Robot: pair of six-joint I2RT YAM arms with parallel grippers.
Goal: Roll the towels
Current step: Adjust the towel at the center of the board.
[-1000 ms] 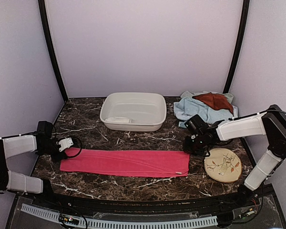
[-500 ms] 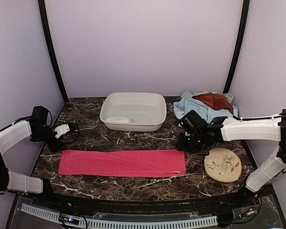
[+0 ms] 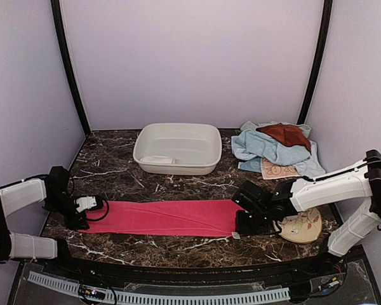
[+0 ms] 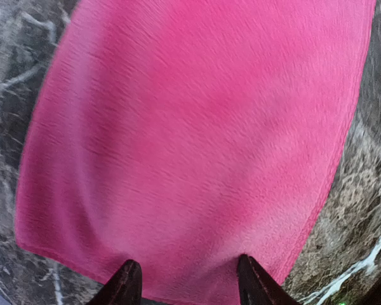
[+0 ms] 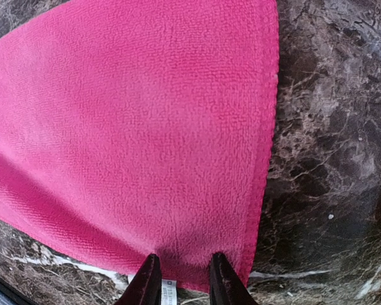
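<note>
Under right end effector [image 5: 183, 278], pink towel [image 5: 127, 127] end

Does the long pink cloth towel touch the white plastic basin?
Apart. Top view shows bare marble table between the long pink cloth towel and the white plastic basin.

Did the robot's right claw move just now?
Yes. The right gripper came toward the near edge, away from the white basin, to the pink towel's right end.
</note>
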